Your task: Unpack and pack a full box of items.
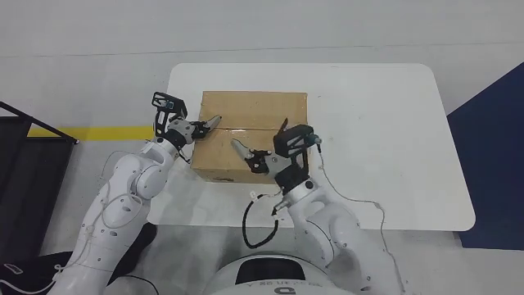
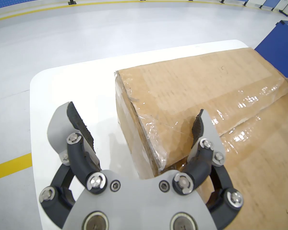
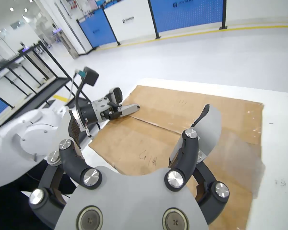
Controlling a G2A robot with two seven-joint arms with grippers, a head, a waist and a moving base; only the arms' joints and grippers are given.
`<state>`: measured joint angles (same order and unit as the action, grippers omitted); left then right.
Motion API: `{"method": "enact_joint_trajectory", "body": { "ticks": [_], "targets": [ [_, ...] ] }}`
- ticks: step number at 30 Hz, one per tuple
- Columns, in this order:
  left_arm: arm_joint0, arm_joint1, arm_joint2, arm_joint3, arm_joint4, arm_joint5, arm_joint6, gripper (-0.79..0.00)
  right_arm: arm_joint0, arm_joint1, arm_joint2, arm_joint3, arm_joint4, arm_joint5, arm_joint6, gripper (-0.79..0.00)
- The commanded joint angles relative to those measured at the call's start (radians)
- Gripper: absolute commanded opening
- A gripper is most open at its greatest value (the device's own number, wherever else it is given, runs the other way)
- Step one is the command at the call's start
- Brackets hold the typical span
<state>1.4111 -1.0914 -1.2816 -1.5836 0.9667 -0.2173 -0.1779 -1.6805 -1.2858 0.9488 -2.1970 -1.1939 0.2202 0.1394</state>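
Closed box on white surface, both arms at its near side.
Box sat toward the left edge of the surface, near it but not flush, and broad bare room lay to the right. Left jaws were spread wide and gripped nothing, straddling the box's left top edge. Right jaws were likewise spread and empty, above the near flap. The box was brown cardboard with its flaps down and glossy, wrinkled tape over seam and corner. The surface had rounded corners. A black frame stood on the floor off the left side.
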Motion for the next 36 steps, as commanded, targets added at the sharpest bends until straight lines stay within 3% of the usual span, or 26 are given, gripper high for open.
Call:
{"method": "enact_joint_trajectory", "body": {
  "ticks": [1, 6, 16, 19, 26, 36],
  "targets": [
    [0.000, 0.000, 0.000, 0.000, 0.000, 0.000, 0.000, 0.000, -0.110, 0.015, 0.091, -0.056, 0.031, -0.036, -0.078, 0.000],
    [0.000, 0.000, 0.000, 0.000, 0.000, 0.000, 0.000, 0.000, -0.265, 0.039, 0.269, -0.086, 0.128, -0.120, -0.152, 0.000],
    [0.000, 0.000, 0.000, 0.000, 0.000, 0.000, 0.000, 0.000, -0.263, 0.038, 0.267, -0.070, 0.150, -0.122, -0.140, 0.000],
    [0.000, 0.000, 0.000, 0.000, 0.000, 0.000, 0.000, 0.000, -0.223, 0.036, 0.270, -0.022, 0.227, -0.147, -0.096, 0.000],
    [0.000, 0.000, 0.000, 0.000, 0.000, 0.000, 0.000, 0.000, -0.088, 0.022, 0.177, 0.069, 0.215, -0.120, 0.005, 0.000],
    [0.000, 0.000, 0.000, 0.000, 0.000, 0.000, 0.000, 0.000, 0.094, -0.017, 0.010, 0.203, 0.082, 0.080, 0.073, 0.000]
  ]
}}
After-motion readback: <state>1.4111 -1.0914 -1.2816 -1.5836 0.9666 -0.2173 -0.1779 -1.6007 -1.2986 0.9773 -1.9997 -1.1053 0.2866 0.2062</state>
